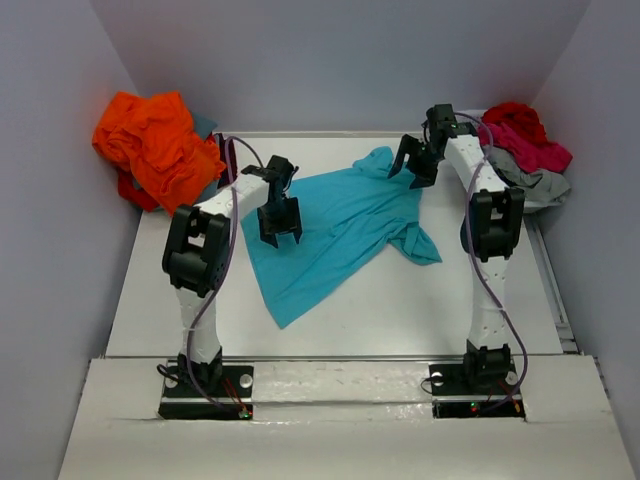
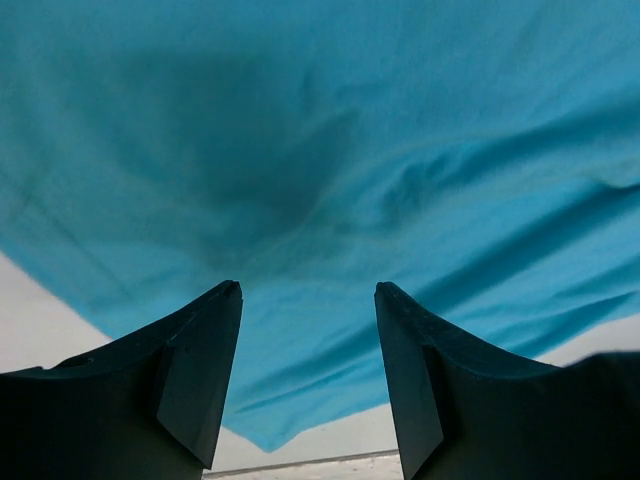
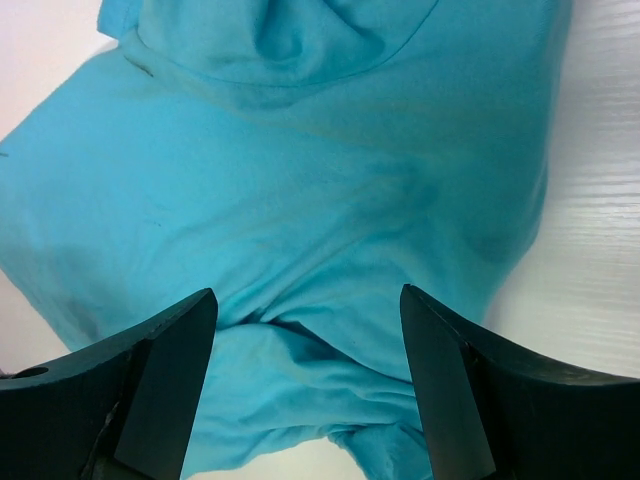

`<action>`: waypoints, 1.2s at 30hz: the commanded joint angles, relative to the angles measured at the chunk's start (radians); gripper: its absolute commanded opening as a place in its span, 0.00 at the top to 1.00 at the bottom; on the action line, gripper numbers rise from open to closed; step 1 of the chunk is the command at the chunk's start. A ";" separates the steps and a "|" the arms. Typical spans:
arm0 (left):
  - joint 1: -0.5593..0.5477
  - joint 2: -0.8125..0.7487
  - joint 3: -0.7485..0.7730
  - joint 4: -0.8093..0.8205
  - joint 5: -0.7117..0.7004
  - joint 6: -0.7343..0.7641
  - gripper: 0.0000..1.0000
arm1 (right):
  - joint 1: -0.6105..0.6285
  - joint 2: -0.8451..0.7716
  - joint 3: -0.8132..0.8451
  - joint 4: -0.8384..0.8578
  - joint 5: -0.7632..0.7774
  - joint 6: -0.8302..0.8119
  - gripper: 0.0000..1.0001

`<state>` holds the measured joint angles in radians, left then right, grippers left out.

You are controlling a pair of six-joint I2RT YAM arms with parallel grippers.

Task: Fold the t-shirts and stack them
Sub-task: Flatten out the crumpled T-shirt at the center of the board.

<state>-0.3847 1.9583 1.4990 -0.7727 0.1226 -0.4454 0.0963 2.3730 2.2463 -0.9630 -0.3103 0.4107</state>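
A turquoise t-shirt [image 1: 340, 225] lies spread and creased across the middle of the white table, filling the left wrist view [image 2: 330, 170] and the right wrist view [image 3: 300, 180]. My left gripper [image 1: 281, 237] hangs open just above the shirt's left part, nothing between its fingers [image 2: 200, 370]. Over the shirt's far right corner, near the collar [image 3: 290, 50], my right gripper [image 1: 408, 165] stands wide open and holds nothing. A pile of orange t-shirts [image 1: 155, 145] sits at the back left. Red, pink and grey t-shirts [image 1: 525, 150] are heaped at the back right.
Grey walls close in the table on the left, the back and the right. The table's near edge [image 1: 340, 358] runs just ahead of both arm bases. A bunched sleeve [image 1: 415, 243] of the turquoise shirt sticks out toward the right arm.
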 commanded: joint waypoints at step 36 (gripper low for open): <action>0.139 0.294 0.340 0.015 0.143 0.050 0.33 | 0.148 -0.627 -0.890 0.039 0.027 0.031 0.41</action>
<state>-0.2581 2.2486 1.8297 -0.7666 0.2390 -0.4038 0.2317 1.7424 1.3975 -0.9798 -0.3012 0.4355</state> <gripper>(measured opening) 0.673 0.595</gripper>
